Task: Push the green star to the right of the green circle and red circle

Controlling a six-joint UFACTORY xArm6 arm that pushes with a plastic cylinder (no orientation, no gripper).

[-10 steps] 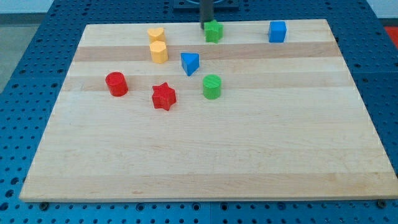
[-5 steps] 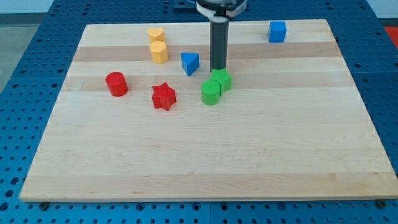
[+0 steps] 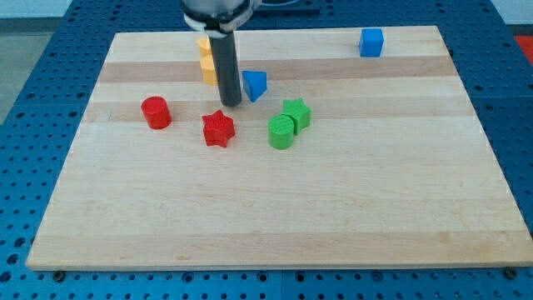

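The green star (image 3: 296, 112) lies near the board's middle, touching the upper right side of the green circle (image 3: 281, 132). The red circle (image 3: 155, 112) stands at the view's left. My tip (image 3: 230, 105) is down on the board just above the red star (image 3: 218, 128), left of the blue triangle (image 3: 254, 84) and well left of the green star. The rod hides part of the two yellow blocks (image 3: 205, 62).
A blue cube (image 3: 371, 41) sits near the top right edge of the wooden board (image 3: 275, 217). The yellow blocks stand one above the other at the top left, behind the rod.
The tip pushed the green star from the top edge down against the green circle, then moved left to just above the red star. The green circle shifted slightly down-left.
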